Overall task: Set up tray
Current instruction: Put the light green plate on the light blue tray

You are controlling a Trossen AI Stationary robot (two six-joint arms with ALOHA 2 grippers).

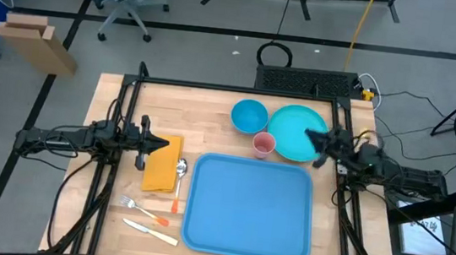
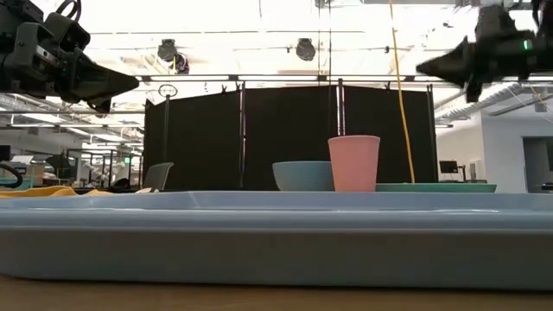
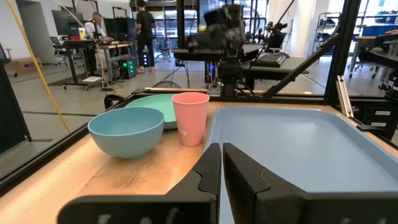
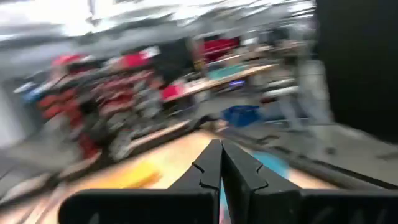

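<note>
The blue tray (image 1: 249, 208) lies flat on the table's near middle. Beyond it stand a blue bowl (image 1: 249, 116), a pink cup (image 1: 263, 144) and a round teal plate (image 1: 299, 133). A yellow napkin (image 1: 162, 163) lies left of the tray, with a spoon (image 1: 180, 173) at its edge and a fork (image 1: 139, 209) and knife (image 1: 150, 231) nearer. My left gripper (image 1: 161, 144) is shut and empty, raised over the napkin's far end. My right gripper (image 1: 312, 136) is shut and empty, raised above the teal plate.
Black frame rails run along the table's left, right and far sides. A black box (image 1: 305, 81) with cables sits beyond the far edge. Bare wood lies between the napkin and the bowl.
</note>
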